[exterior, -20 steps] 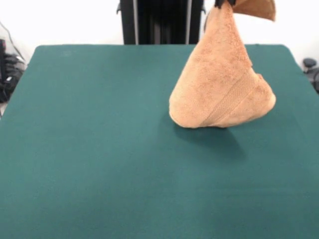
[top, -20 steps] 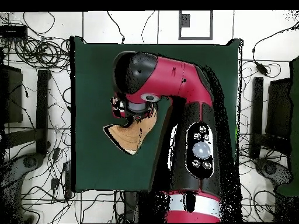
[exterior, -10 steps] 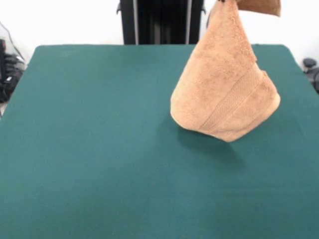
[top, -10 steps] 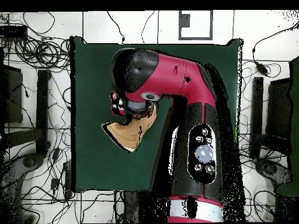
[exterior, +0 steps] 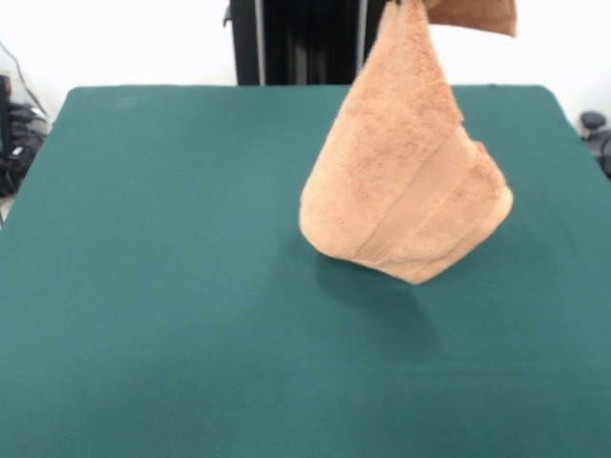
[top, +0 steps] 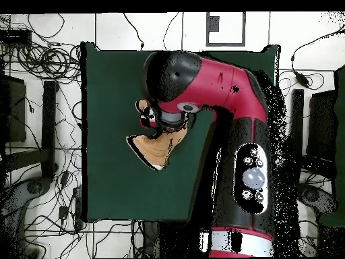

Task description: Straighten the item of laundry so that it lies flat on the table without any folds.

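**Pincer out of sight under the arm, towel hanging from it**

Pincer hidden in both views: the front view cuts it off at the top edge, and from overhead the wrist housing sits over it. Cannot tell how the fingers stand.

Towel (exterior: 406, 191) hangs as a cone, narrow end up at the top edge of the front view, wide end down. A small flap of the same cloth pokes sideways from the peak. Woven band runs slantwise across the lower half. Bottom folds bunched and rounded; lowest point looks clear of the table (exterior: 172, 286), with a shadow on the felt just below, but contact cannot be ruled out. Not flat; folds plain to see.

Relative to the towel: the black pedestal (exterior: 305, 43) stands behind it, a bit to the picture's left. Open green felt spreads wide in front of it and to the picture's left; the table's right edge lies nearer.

Overhead, the red and black arm (top: 222, 121) covers most of the towel (top: 153, 150); only a tan wedge shows beneath the wrist. Cables (top: 40, 61) crowd the floor beyond the table edge (top: 101, 195).
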Motion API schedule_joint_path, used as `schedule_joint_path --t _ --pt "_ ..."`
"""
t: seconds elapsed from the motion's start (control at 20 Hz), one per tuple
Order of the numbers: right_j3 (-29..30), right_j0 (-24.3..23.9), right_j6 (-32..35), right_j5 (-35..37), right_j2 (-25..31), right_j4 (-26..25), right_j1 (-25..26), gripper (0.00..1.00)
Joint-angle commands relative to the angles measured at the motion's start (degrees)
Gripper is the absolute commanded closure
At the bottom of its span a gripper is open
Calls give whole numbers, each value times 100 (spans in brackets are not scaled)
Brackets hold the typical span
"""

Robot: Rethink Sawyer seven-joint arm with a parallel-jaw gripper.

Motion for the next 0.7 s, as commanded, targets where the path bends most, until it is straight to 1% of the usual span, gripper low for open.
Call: schedule_joint_path --t 0.05,0.3,0.4,0.5,0.7 --pt "-121 -245 189 330 325 -286 64 100" --pt "-267 -540 -323 467 451 -507 69 100" --pt "-392 -696 -589 561 519 -656 109 100" --pt "-458 -816 -809 534 547 -820 130 100" --pt "-770 -1097 -1309 443 634 -1242 264 100"
